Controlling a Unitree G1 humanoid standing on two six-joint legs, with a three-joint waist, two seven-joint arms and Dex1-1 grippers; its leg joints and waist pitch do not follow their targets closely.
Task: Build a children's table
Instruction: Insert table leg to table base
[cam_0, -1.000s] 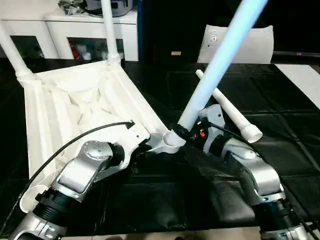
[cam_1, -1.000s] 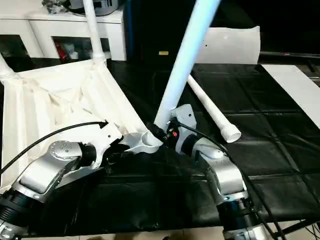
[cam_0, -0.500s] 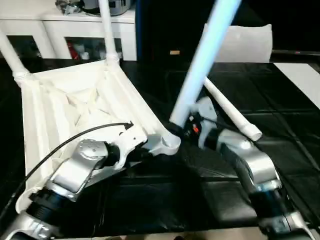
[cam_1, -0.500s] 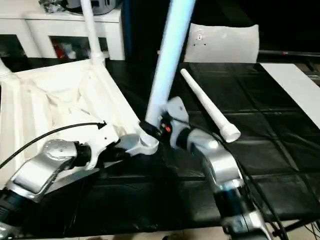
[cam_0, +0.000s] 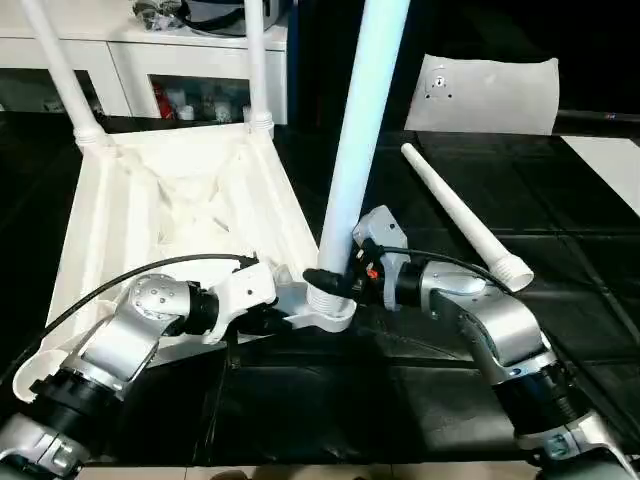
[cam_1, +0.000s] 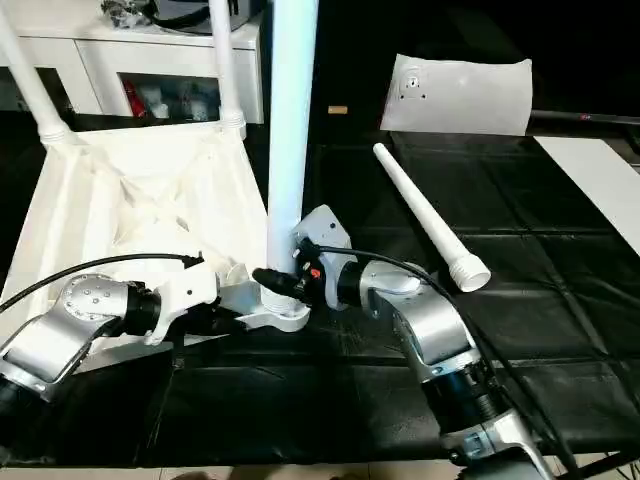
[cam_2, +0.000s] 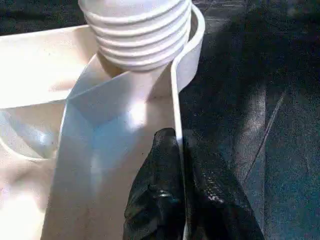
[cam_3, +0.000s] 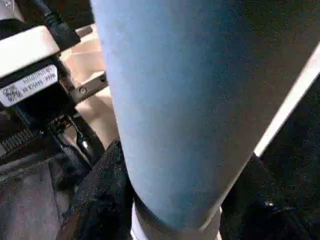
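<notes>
Pinching the thin rim of the upturned table top (cam_0: 170, 200) beside its near corner socket (cam_0: 330, 312), the left gripper (cam_2: 181, 165) is clamped tight, while the right gripper (cam_0: 335, 283) grips the third leg (cam_0: 355, 150) standing upright in that socket. If the ribbed end enters tilted, the threads may jam or the top may slide on the black counter (cam_0: 450, 400).

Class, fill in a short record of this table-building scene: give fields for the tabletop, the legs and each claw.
Tabletop: upside down on black work surface
Fitted legs: two, far corners
Third leg: upright at near corner socket
Loose leg: lying on the surface
Left claw: shut on tabletop rim
Right claw: gripping third leg's base
</notes>
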